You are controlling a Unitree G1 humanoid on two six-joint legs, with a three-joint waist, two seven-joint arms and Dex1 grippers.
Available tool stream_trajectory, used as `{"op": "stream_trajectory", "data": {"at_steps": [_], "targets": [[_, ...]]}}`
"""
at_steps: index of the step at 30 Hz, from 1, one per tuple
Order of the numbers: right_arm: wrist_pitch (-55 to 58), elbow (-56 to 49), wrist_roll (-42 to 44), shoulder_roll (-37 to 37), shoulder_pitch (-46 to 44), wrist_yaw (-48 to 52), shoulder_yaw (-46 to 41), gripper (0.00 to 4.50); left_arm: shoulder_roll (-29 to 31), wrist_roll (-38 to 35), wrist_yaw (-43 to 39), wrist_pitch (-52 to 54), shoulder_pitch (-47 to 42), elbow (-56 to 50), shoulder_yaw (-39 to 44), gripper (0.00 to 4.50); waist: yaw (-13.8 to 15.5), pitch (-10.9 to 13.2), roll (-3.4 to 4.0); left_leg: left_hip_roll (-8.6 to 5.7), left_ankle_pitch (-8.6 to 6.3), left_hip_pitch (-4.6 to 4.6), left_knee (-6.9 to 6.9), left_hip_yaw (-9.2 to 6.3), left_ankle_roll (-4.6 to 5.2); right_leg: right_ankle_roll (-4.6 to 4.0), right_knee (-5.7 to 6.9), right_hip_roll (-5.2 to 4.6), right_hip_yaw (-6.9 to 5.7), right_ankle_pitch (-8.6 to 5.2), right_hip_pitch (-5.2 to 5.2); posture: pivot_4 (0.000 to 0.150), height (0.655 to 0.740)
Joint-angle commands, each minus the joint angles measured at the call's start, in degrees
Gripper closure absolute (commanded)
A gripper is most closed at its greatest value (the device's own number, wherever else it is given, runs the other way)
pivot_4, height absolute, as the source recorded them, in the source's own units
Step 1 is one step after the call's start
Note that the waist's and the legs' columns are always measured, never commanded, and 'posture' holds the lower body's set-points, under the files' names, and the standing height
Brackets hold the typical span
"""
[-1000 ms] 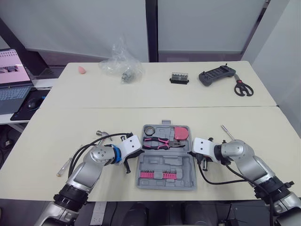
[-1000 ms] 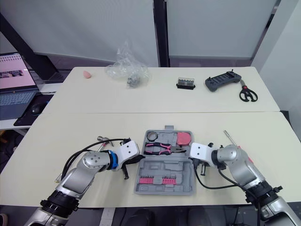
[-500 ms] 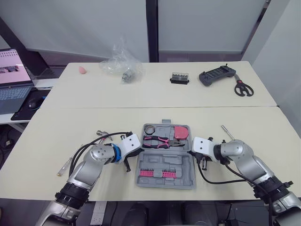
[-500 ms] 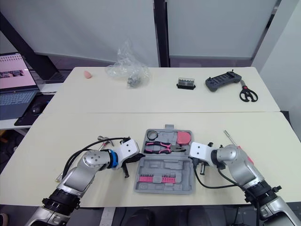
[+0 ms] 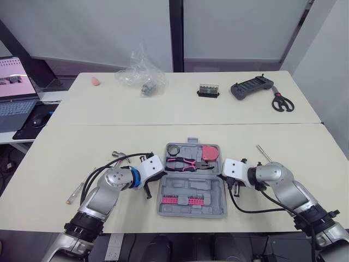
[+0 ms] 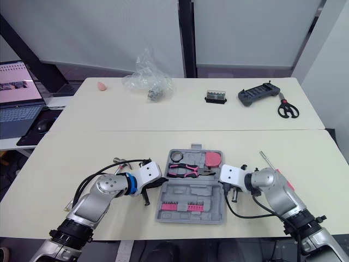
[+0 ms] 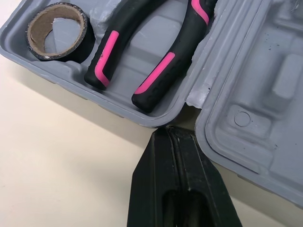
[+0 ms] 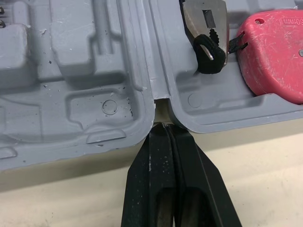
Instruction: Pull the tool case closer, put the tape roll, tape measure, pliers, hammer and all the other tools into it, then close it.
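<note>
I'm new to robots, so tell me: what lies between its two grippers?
The open grey tool case lies between the shut left gripper and shut right gripper, shown in both eye views.

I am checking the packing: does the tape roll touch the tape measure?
Apart. The left eye view shows the tape roll in one far corner of the tool case, the tape measure in the other, grey plastic between.
</note>
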Motion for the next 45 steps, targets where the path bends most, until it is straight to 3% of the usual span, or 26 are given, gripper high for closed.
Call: {"op": "stream_trajectory", "data": {"at_steps": [1,15,18,25,31,35,36,40,45], "targets": [[-2.04,-2.33,0.85,1.44,-0.39,-0.31,0.28,4.48,-1.04,-0.77,-0.68,-1.47,0.34,-1.86,-1.43,4.5,0.0,0.0,0.0,0.0,0.0,0.0,0.0,0.0,0.0,0.0,0.0,0.0,0.0,0.0,0.0,0.15,0.74],[-2.65,-0.6,0.81,0.65,0.21,-1.53,-0.84,4.48,-1.2,-0.67,0.65,-2.51,1.14,-1.14,-0.13,4.5,0.0,0.0,0.0,0.0,0.0,0.0,0.0,0.0,0.0,0.0,0.0,0.0,0.0,0.0,0.0,0.15,0.74],[-3.05,-0.19,0.96,0.12,0.25,-1.7,-1.5,4.5,-0.46,-0.99,0.68,-2.66,2.07,-1.65,0.92,3.91,0.0,0.0,0.0,0.0,0.0,0.0,0.0,-0.01,0.0,0.0,0.0,0.0,-0.01,0.0,0.0,0.15,0.74],[-5.3,1.14,0.81,-2.77,1.32,-2.01,-3.03,4.5,1.53,-1.52,0.74,-4.01,4.5,-2.49,3.19,1.82,0.07,0.0,0.0,-0.01,0.0,-0.01,-0.03,0.02,0.0,0.0,-0.05,-0.02,0.02,0.0,-0.02,0.15,0.74],[-6.91,2.71,1.93,-5.02,2.04,-1.23,-4.83,3.24,2.32,-3.39,0.65,-6.32,4.37,-0.72,5.67,0.01,0.11,0.0,0.0,-0.02,0.0,-0.01,-0.04,0.02,0.0,0.0,-0.05,-0.02,0.01,0.0,-0.02,0.15,0.74],[-6.63,2.49,1.68,-4.32,1.67,-1.01,-4.35,2.44,2.22,-3.04,0.25,-5.74,3.71,-0.45,4.73,0.0,0.05,0.0,0.0,-0.01,0.0,-0.01,-0.03,0.01,0.0,0.0,-0.03,-0.01,0.01,0.0,-0.01,0.15,0.74],[-6.59,2.35,1.75,-4.04,1.5,-0.83,-4.2,2.44,2.67,-2.1,0.45,-5.59,3.54,-0.41,4.28,0.0,0.05,0.0,0.0,-0.01,0.0,-0.01,-0.03,0.02,0.0,0.0,-0.03,-0.01,0.01,0.0,-0.01,0.15,0.74],[-6.75,2.08,1.73,-3.39,1.11,-0.68,-4.27,3.22,3.34,-1.53,0.27,-5.07,3.75,-0.81,4.06,0.92,-0.01,0.0,0.0,-0.01,0.0,-0.01,-0.03,0.01,0.0,0.0,-0.03,-0.01,0.01,0.0,-0.02,0.15,0.74],[-6.71,2.54,1.38,-2.56,0.39,-0.11,-3.65,4.25,2.47,-2.9,-1.27,-2.78,4.13,-2.21,3.24,2.53,0.01,0.0,0.0,-0.01,0.0,-0.01,-0.03,0.02,0.0,0.0,-0.03,-0.01,0.01,0.0,-0.02,0.15,0.74]]}}
